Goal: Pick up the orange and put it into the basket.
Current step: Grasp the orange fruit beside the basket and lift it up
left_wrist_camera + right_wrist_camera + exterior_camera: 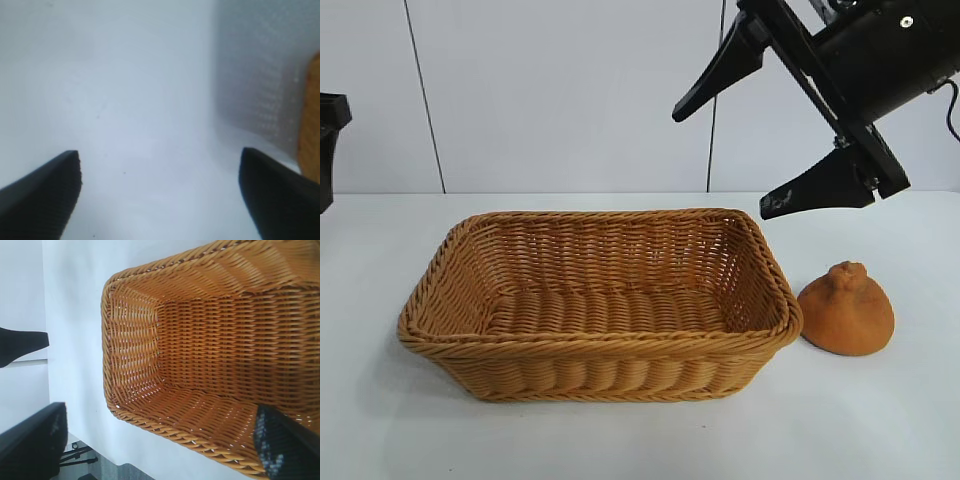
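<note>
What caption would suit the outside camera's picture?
Right gripper, fingers open, hangs above the basket; the orange sits on the table beside it.

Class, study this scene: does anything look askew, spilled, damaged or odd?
Nothing stands out. The basket sits upright and intact on the table, with the orange resting beside it. The right gripper hangs above, jaws open; the left gripper is open too.

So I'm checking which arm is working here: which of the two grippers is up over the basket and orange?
The right gripper, held open in the air above the basket and orange. The left gripper is raised at the table's far left edge.
</note>
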